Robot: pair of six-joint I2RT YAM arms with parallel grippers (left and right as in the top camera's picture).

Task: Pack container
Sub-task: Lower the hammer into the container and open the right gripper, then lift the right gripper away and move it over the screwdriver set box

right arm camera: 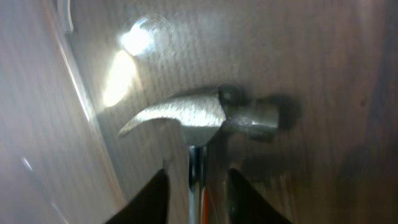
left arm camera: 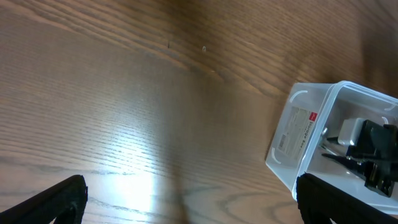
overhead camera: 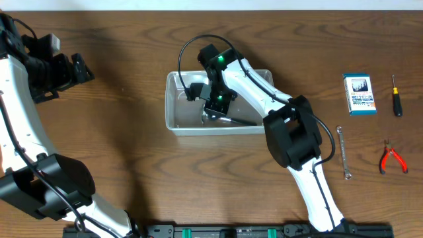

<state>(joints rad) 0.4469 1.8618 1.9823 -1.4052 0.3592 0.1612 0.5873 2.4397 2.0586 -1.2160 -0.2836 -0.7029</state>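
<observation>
The container (overhead camera: 173, 99) sits mid-bench, toward the far edge. The left gripper (overhead camera: 82, 66) hangs wide open near the far-left corner. The right gripper (overhead camera: 214, 107) is inside the container, fingers narrowly parted astride the hammer (right arm camera: 199, 115), apparently releasing it. Next: lift clear and fetch the 4 items by the right edge.

1. Left arm (overhead camera: 20, 125): smooth white tube-shaped links, joined by bulky black joint housings.
2. Right arm (overhead camera: 254, 86): the same white links, with a large boxy black elbow housing (overhead camera: 294, 132).
3. A thin black cable (overhead camera: 188, 46) loops off the right arm's wrist, where small green lights (overhead camera: 219, 61) glow.
4. Left fingers (left arm camera: 62, 199): matte black, blunt-edged.
5. Right fingers (right arm camera: 152, 196): dark, tapering, blurred up close.
</observation>
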